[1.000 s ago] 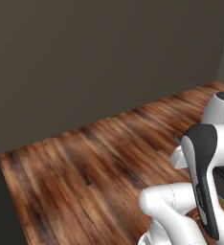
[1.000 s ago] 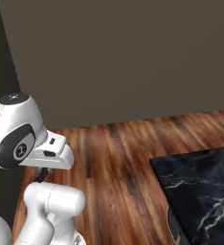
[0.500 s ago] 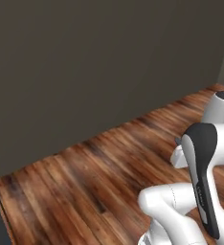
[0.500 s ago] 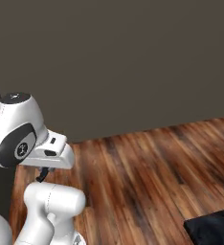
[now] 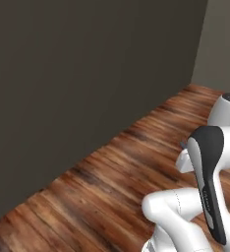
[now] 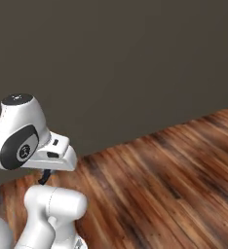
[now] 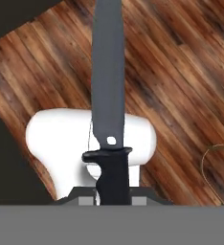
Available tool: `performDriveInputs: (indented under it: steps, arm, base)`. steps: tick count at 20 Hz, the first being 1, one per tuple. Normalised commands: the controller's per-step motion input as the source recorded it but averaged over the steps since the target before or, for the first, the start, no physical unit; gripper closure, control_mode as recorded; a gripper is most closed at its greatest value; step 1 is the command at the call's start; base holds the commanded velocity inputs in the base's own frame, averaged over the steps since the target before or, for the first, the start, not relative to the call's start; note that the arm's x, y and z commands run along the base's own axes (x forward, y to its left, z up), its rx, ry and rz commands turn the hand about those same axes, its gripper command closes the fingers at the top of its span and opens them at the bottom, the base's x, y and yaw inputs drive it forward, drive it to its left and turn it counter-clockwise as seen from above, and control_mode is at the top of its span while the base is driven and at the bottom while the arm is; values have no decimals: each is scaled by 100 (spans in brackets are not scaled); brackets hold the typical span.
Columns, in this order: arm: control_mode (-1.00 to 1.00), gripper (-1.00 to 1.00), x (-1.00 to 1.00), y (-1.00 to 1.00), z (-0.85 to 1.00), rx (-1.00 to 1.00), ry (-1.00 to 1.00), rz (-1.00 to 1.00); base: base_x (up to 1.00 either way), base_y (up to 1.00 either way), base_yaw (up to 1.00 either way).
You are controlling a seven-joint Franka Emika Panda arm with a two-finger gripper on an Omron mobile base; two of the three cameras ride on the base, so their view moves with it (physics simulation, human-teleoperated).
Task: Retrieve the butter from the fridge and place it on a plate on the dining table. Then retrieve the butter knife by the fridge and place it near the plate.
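Knife (image 7: 107,95), pinched at its black handle by the tool (image 7: 113,194), blade out over the floor (image 7: 181,86): light, rigid, slick; handle grip suits.

A brown wooden plank floor (image 5: 102,187) meets a dark grey wall (image 5: 77,69), with a paler wall section (image 5: 220,44) at the far corner; a thin curved gold outline (image 7: 219,167) lies above the planks.
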Motion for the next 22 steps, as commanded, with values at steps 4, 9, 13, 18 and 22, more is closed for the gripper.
performDriveInputs:
  steps: [4,9,13,18,22]
  arm:
    - [100,100,0,0,0,0,0,0]
    - [100,100,0,0,0,0,0,0]
    - [100,100,0,0,0,0,0,0]
    - [100,100,0,0,0,0,0,0]
    - [100,100,0,0,0,0,0,0]
  base:
    - [100,38,-53]
    - [100,35,-53]
    - [100,34,-51]
    - [100,32,-50]
    - [100,31,-53]
